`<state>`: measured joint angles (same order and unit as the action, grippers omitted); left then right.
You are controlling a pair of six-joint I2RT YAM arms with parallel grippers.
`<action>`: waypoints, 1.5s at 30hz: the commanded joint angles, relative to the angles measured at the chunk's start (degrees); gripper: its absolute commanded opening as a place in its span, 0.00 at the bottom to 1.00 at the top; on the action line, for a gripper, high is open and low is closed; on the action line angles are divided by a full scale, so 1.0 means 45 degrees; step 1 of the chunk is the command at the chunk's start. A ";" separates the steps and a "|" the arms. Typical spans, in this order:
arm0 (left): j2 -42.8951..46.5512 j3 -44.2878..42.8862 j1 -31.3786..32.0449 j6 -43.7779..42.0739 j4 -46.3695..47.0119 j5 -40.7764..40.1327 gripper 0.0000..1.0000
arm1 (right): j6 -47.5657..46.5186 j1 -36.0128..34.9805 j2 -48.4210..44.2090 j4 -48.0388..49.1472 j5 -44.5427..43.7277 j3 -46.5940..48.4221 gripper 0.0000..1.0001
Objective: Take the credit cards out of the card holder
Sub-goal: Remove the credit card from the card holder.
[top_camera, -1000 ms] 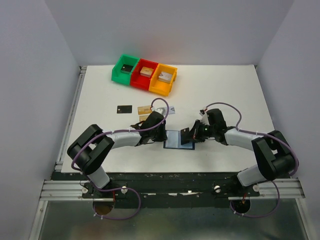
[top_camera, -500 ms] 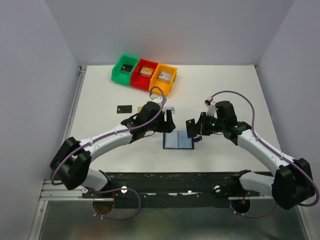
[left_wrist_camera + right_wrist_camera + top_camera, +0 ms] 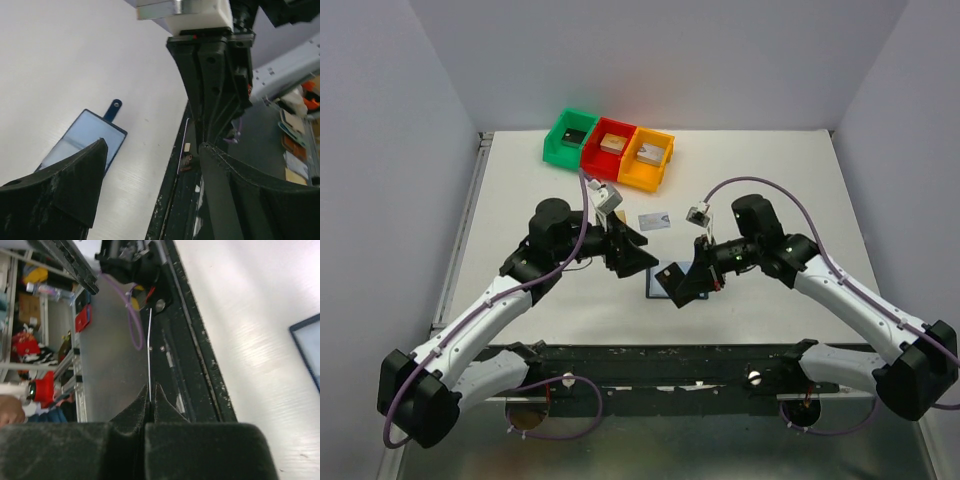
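Table (image 3: pixel 770 180): white top, with both arms reaching in over its near half.
Left arm (image 3: pixel 490 300): stretched forward and lifted, wrist well off the surface.
Right arm (image 3: pixel 840 295): bent inward, wrist tipped down toward the table's near middle.
Bins: green (image 3: pixel 560 157), red (image 3: pixel 600 168) and orange (image 3: pixel 638 180) in a row at the far side, well apart from both grippers.
Card holder (image 3: pixel 82 142): lies open and flat near the front edge, pale blue page up, its small strap tab pointing away from it. From above, the right gripper covers most of it.
Left gripper (image 3: pixel 154 145): jaws spread wide with nothing between them. It hangs above the table just left of the card holder and does not touch it.
Right gripper (image 3: pixel 150 392): fingers pinched together on one credit card, raised over the holder's near right part.
Held credit card (image 3: pixel 150 350): seen edge-on as a thin pale line rising from the fingertips; from above, its face is black.
Silver-grey credit card (image 3: pixel 655 221): flat on the table beyond the holder, between the two arms, apart from both grippers.
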<state>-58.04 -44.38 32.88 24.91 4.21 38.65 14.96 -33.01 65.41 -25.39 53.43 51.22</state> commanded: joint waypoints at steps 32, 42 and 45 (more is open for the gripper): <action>-0.1322 0.0897 0.0155 0.0890 0.2678 0.6491 0.00 | -0.1609 -0.1570 0.1013 -0.3461 -0.2429 0.2855 0.48; 0.0223 0.3356 -0.6092 0.4286 0.2425 0.1748 0.00 | 0.1245 0.0051 -0.1506 -0.1958 -0.9547 0.1120 0.79; -0.0205 0.3573 -0.7032 0.4700 0.1568 0.0047 0.00 | 0.2101 0.0051 -0.1742 -0.1721 -1.1220 0.0475 0.79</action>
<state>-57.74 -30.30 6.96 40.53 16.19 53.08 18.55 -32.62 58.85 -36.34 16.91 56.97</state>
